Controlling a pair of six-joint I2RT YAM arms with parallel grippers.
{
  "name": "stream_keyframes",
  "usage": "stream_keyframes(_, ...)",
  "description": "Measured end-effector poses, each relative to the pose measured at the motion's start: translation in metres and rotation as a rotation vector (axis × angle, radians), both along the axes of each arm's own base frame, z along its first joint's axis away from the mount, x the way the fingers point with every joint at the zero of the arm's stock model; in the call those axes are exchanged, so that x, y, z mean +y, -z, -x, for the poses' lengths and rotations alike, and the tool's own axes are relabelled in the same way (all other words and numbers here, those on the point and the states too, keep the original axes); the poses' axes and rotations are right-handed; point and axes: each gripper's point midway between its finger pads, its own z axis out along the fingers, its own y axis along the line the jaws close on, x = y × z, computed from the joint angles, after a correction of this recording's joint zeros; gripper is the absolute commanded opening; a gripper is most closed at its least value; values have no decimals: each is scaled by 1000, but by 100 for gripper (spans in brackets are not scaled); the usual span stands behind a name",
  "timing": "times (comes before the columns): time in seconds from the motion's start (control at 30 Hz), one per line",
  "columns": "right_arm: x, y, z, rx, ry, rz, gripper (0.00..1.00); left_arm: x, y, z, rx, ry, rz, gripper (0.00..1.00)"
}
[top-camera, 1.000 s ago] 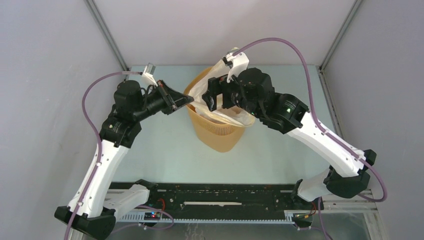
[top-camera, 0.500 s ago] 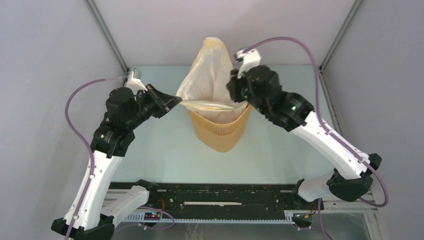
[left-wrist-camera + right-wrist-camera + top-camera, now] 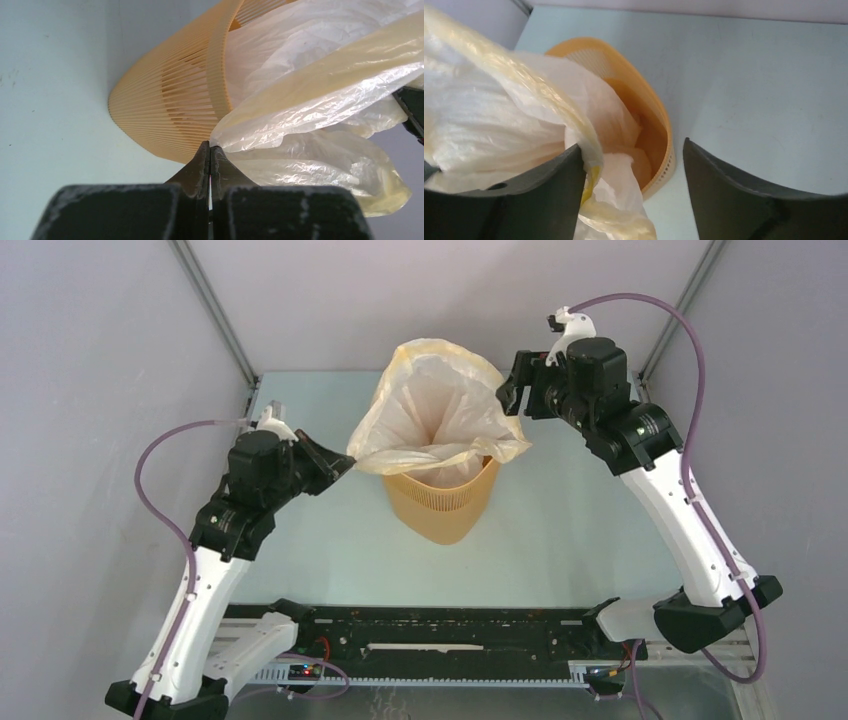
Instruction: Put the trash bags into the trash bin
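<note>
The orange-yellow trash bin point(image 3: 440, 508) stands mid-table. A wrinkly cream-white trash bag point(image 3: 435, 405) billows up out of its mouth, lower part tucked inside. My left gripper point(image 3: 347, 462) is shut on the bag's left rim just outside the bin. In the left wrist view the left gripper point(image 3: 210, 147) pinches the film beside the slotted bin wall point(image 3: 170, 100). My right gripper point(image 3: 508, 397) hovers open at the bag's upper right edge. In the right wrist view the yellowish bag rim point(image 3: 574, 120) hangs against the left finger point(image 3: 549, 192), and the bin point(image 3: 659, 125) lies below.
Grey enclosure walls with metal posts point(image 3: 215, 310) point(image 3: 680, 310) close in the back and sides. A black rail point(image 3: 430, 625) runs along the near edge between the arm bases. Purple cables loop off both wrists.
The right gripper swung to the right and closed a little. The bag has ballooned open above the bin. The left gripper kept hold and shifted slightly left.
</note>
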Motion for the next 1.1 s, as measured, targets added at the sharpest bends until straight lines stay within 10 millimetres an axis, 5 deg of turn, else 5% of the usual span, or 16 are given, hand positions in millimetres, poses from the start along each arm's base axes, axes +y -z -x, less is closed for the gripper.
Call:
stream_keyframes(0.13,4,3,17,76,-37,-27,100,-4,-5,1,-12,21,24,0)
stream_keyframes(0.33,0,9,49,181,-37,-107,99,-12,-9,5,-10,57,59,0)
stream_keyframes(0.53,-9,36,88,263,-24,-223,92,-15,-10,6,-7,75,67,0)
stream_keyframes(0.67,-14,51,91,277,-6,-306,80,-17,-7,5,3,84,66,0)
stream_keyframes(0.87,-11,62,69,308,0,-373,62,-18,-5,4,12,91,63,0)
stream_keyframes(1.1,-8,61,57,281,-21,-387,12,-18,-4,5,8,100,53,0)
